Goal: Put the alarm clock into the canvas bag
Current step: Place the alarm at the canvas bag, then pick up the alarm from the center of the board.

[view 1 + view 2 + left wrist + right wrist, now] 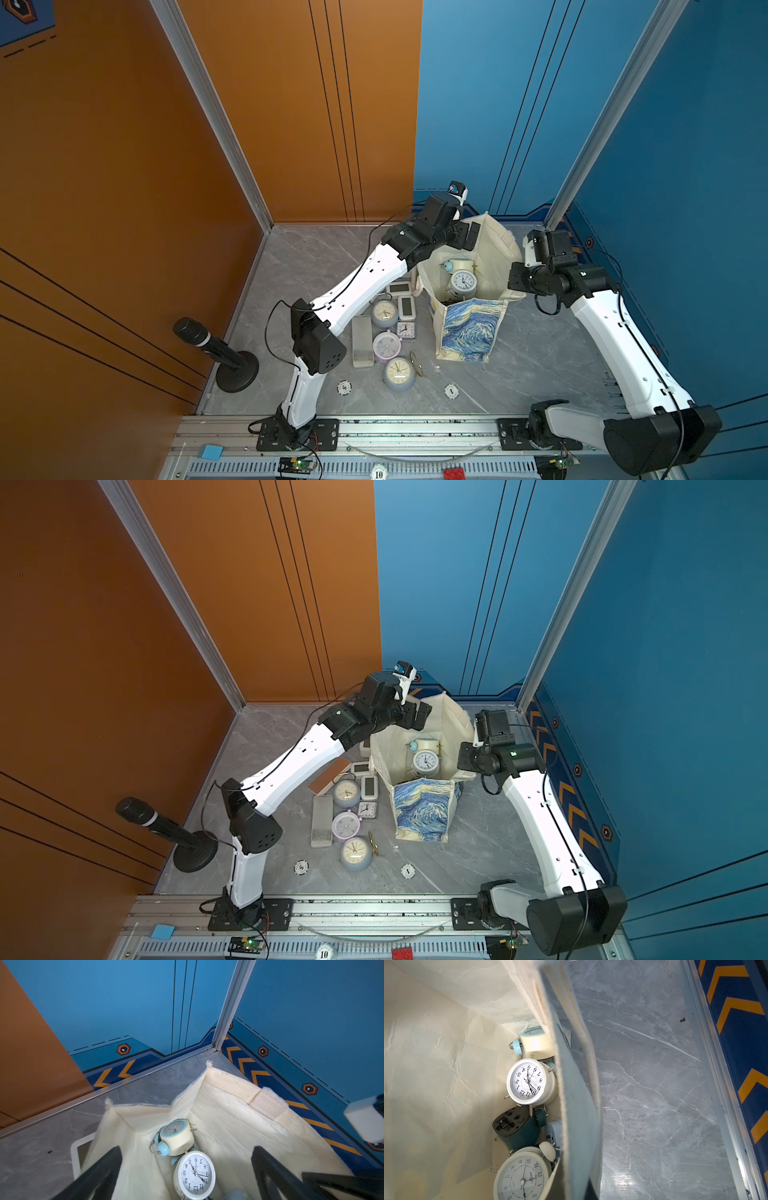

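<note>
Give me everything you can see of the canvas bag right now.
The canvas bag is a cream tote with a blue-and-yellow swirl print outside, plain cream lining and a webbing strap. It stands upright and open on the grey table, with several clocks inside. The shut right gripper seems to pinch its rim; the open left gripper hovers above its mouth.

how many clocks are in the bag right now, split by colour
white: 2, the small white clock and the large white clock
cream with blue bells: 1, the cream clock
dark teal: 1, the teal clock, back side showing
total: 4 clocks in the canvas bag
A pale blue-white item beside the teal clock is too hidden to class.
</note>
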Tool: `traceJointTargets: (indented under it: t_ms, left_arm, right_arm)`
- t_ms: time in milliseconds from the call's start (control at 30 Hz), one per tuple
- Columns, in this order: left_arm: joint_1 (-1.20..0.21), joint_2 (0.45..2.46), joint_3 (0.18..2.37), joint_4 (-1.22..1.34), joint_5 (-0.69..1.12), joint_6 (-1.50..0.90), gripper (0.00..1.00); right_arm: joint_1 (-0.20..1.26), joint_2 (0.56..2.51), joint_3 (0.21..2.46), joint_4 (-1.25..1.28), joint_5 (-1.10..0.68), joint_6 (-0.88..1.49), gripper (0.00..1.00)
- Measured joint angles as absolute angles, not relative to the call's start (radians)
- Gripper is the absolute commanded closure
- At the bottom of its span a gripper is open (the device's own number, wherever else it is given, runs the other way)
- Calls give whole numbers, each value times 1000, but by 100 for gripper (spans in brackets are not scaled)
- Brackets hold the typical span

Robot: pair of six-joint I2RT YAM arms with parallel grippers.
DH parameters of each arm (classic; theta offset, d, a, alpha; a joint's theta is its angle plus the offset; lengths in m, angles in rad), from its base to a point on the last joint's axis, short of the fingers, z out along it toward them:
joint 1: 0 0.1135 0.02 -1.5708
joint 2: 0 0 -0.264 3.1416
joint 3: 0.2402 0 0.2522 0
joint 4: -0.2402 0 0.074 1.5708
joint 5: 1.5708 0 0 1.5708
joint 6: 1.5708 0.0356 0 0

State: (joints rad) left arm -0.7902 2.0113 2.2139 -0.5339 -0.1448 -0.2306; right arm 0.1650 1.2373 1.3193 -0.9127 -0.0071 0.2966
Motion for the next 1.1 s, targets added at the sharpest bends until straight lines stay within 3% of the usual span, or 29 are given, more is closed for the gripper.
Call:
traceJointTargets:
  t_ms: [600, 1100]
  left_arm:
    - [-511, 1851, 1951, -536, -165, -305, 1]
    - [-445, 2031, 1931, -518, -85, -414, 0]
  right_arm:
    - [184, 1253, 1323, -904, -6, 297, 95]
    - [191, 1253, 1324, -904, -3, 297, 95]
